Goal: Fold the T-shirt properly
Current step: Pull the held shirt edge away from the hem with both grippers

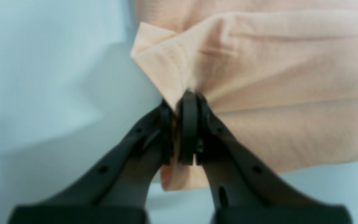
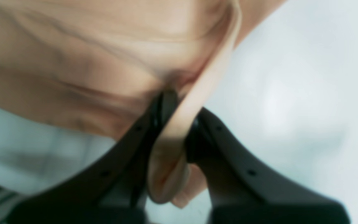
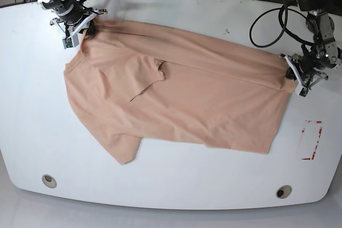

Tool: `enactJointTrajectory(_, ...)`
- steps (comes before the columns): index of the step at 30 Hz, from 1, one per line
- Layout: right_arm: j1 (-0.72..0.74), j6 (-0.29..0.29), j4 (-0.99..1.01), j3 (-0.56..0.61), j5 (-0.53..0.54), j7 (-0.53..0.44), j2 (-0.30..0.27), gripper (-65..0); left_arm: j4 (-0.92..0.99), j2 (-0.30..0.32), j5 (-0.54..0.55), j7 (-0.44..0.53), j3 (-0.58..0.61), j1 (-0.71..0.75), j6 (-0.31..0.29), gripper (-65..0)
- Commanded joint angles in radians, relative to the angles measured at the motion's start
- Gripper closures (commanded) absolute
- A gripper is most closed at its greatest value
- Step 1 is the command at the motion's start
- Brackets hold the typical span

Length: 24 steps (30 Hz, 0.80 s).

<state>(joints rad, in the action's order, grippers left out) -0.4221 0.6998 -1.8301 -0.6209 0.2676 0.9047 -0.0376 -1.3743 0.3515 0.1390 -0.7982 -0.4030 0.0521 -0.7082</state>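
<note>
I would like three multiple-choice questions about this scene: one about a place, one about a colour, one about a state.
1. Where does the left gripper stand on the T-shirt?
A. at its middle
B. at an edge corner
C. away from it

2. What colour is the T-shirt?
A. peach
B. blue
C. green

3. How are the right gripper's fingers?
A. wide open
B. shut on nothing
C. shut on cloth

Answers:
1. B, the left wrist view shows a cloth corner pinched.
2. A, all views show peach cloth on the white table.
3. C, cloth passes between them.
</note>
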Motion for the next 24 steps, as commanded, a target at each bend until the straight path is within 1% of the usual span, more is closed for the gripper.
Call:
enactJointTrajectory(1,-0.014,-0.002,-0.041,0.008,-0.006,0.024,-0.035,-0.5,-0.073,0.019,-0.048,-0.079,-0.043,0.048,0.010,-1.0)
enactJointTrajectory(5,-0.037,-0.002,-0.061,0.019,-0.006,0.047,-0.060,-0.5,-0.144,0.017,-0.046,-0.105,-0.089,0.122,0.010,-1.0)
enactJointTrajectory(10,-0.059,-0.002,-0.079,0.040,-0.006,0.054,-0.095,-0.6,-0.218,-0.018,-0.049,-0.112,-0.161,0.214,0.010,-1.1)
enactJointTrajectory(13,-0.077,-0.002,-0.079,0.069,-0.006,0.054,-0.135,-0.6,-0.258,-0.029,-0.048,-0.112,-0.195,0.279,0.010,-1.2)
enactJointTrajectory(15,-0.082,-0.002,-0.079,0.086,-0.006,0.054,-0.150,-0.6,-0.274,-0.033,-0.048,-0.112,-0.196,0.306,0.010,-1.2)
enactJointTrajectory(22,-0.105,-0.002,-0.081,0.101,-0.006,0.054,-0.161,-0.6,-0.325,-0.068,-0.048,-0.114,-0.198,0.384,0.010,-1.9)
enactJointTrajectory(24,-0.105,-0.002,-0.081,0.103,-0.006,0.054,-0.161,-0.8,-0.334,-0.075,-0.048,-0.114,-0.198,0.397,0.010,-3.3)
